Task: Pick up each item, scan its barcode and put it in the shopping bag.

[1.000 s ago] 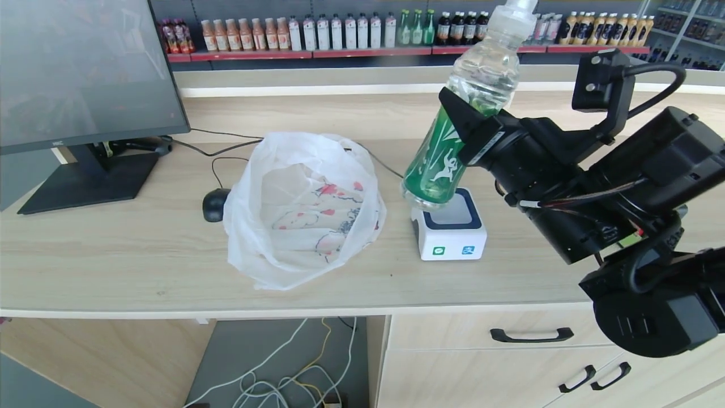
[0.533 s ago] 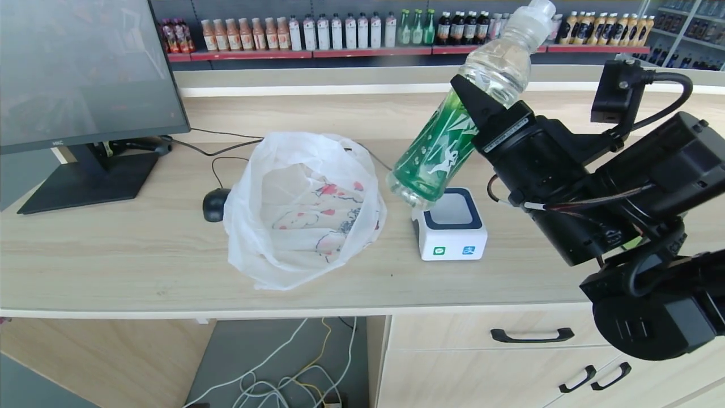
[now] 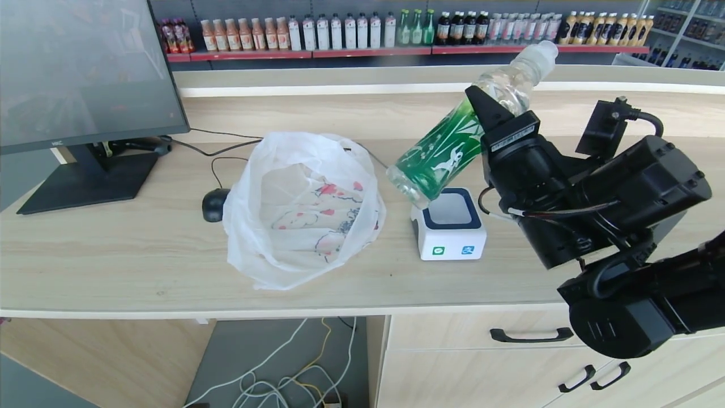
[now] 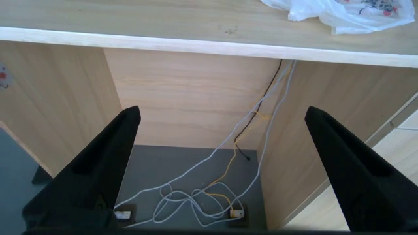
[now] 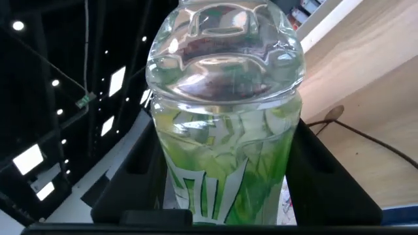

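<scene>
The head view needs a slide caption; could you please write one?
Right gripper holds a green-labelled bottle tilted over the white scanner, beside the open shopping bag on the counter.

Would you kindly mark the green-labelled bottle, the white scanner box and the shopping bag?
green-labelled plastic bottle (image 3: pixel 442 158), head view, label.
white scanner box (image 3: pixel 453 237), head view, front face.
white plastic shopping bag (image 3: pixel 243 238), head view, near wall.

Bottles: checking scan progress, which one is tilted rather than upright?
The green-labelled bottle in the right gripper, leaning base-down above the white scanner; the shelf bottles behind all stand upright.
</scene>
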You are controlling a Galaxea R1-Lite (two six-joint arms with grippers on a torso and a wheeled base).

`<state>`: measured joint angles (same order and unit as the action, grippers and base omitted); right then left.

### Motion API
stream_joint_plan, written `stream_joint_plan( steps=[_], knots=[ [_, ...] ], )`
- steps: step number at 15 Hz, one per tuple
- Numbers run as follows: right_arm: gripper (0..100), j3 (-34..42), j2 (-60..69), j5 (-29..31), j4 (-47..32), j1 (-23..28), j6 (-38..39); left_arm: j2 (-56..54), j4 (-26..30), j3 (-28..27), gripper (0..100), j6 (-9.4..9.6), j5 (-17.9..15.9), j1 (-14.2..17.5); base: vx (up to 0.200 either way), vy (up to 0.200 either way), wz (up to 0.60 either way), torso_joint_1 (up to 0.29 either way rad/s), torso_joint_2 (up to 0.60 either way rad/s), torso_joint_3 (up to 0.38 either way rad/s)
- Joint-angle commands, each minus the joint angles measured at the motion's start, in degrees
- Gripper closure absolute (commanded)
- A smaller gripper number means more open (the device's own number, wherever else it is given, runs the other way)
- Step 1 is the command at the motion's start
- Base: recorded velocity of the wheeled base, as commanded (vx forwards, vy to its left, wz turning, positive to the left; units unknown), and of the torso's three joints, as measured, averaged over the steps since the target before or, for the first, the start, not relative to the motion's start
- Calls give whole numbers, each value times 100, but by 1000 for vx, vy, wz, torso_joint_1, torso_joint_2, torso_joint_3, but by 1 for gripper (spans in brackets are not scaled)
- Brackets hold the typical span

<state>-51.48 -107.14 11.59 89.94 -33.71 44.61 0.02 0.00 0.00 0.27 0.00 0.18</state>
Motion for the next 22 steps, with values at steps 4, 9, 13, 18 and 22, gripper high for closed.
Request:
stream_joint_plan(
  steps=[4, 9, 13, 18, 22],
  knots=[
    [100, -29, 44, 221, 6, 189, 892, -2, 0, 0, 0, 0, 0, -1, 0, 0, 0, 0, 0, 0],
    [100, 217, -17, 317, 6, 672, 1973, -2, 0, 0, 0, 0, 0, -1, 0, 0, 0, 0, 0, 0],
    [100, 121, -386, 317, 6, 910, 2369, -2, 0, 0, 0, 0, 0, -1, 0, 0, 0, 0, 0, 0],
    [100, 130, -483, 317, 6, 980, 2606, -2, 0, 0, 0, 0, 0, -1, 0, 0, 0, 0, 0, 0],
    [100, 279, -544, 335, 6, 980, 2808, -2, 0, 0, 0, 0, 0, -1, 0, 0, 0, 0, 0, 0]
  ],
)
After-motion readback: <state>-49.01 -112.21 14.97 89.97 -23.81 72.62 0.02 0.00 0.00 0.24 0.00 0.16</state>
